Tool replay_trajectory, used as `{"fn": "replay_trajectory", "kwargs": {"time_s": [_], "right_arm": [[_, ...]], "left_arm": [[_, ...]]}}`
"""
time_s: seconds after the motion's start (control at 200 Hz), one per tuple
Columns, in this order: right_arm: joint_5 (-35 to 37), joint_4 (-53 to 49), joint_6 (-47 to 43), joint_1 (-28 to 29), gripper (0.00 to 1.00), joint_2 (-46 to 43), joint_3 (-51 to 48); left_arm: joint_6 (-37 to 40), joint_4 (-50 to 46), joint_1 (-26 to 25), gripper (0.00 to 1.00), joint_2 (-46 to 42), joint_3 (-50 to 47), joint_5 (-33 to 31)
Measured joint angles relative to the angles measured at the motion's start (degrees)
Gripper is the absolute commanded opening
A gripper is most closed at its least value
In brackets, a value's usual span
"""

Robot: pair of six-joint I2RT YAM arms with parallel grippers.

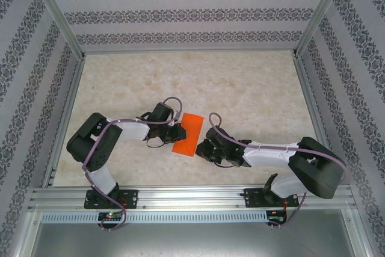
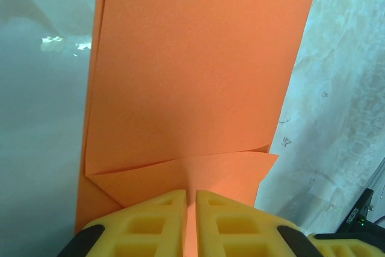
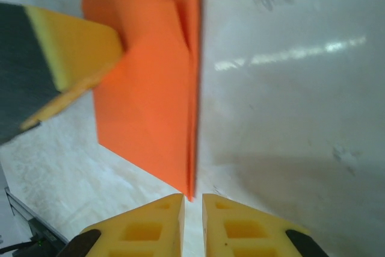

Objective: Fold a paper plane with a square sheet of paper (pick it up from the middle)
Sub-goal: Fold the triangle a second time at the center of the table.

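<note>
The orange sheet of paper is folded into a narrow layered rectangle near the table's middle front. My left gripper is at its left edge. In the left wrist view the yellow fingertips are at the paper, and my left gripper is slightly open. My right gripper is at the paper's lower right corner. From the right wrist camera, my right gripper has a narrow gap between its jaws, and the corner of the paper just reaches the tips. The left finger touches the paper there.
The table has a pale marbled top, with free room behind and to both sides of the paper. Aluminium rails and patterned walls close it in. Both arm bases are bolted to the front rail.
</note>
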Motion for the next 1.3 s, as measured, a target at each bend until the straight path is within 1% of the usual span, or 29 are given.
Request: {"fn": "replay_trajectory", "kwargs": {"time_s": [0.145,0.33,0.525,0.664,0.789,0.844,1.014,1.104,1.194,1.299], "right_arm": [[-0.5,0.4,-2.0,-0.2,0.15,0.9,4.1],[-2.7,4.8,-2.6,-0.2,0.11,8.6,8.9],[-4.2,8.5,-1.4,-0.1,0.10,17.0,8.5],[-5.0,14.1,0.2,-0.1,0.10,17.1,5.9],[-5.0,16.6,1.1,-0.1,0.11,16.2,4.1],[-5.1,15.3,1.1,0.0,0.13,15.1,3.7],[-5.0,10.0,1.1,0.0,0.14,10.1,2.4],[-4.2,8.0,1.0,0.0,0.18,6.7,0.6],[-2.0,4.3,0.5,0.0,0.26,2.3,-0.5],[1.1,1.1,-0.6,-0.7,0.34,-2.7,-0.4]], "left_arm": [[0.2,-0.8,0.0,0.16,0.0,0.4,0.0],[0.4,-1.8,0.0,0.17,0.0,0.8,-0.2],[0.4,-1.9,0.0,0.17,0.0,0.8,-0.3],[0.4,-1.9,0.0,0.17,0.0,0.9,-0.4],[0.4,-1.9,0.0,0.17,0.0,0.9,-0.4],[0.4,-1.9,0.0,0.17,0.0,0.9,-0.4],[0.7,-2.3,0.0,0.17,0.0,1.0,-0.4],[0.6,-2.3,0.0,0.20,-0.1,1.1,-0.2],[0.3,-2.8,0.0,0.24,-0.7,1.1,0.0],[0.1,-5.5,0.0,0.28,-2.4,1.7,0.0]]}}
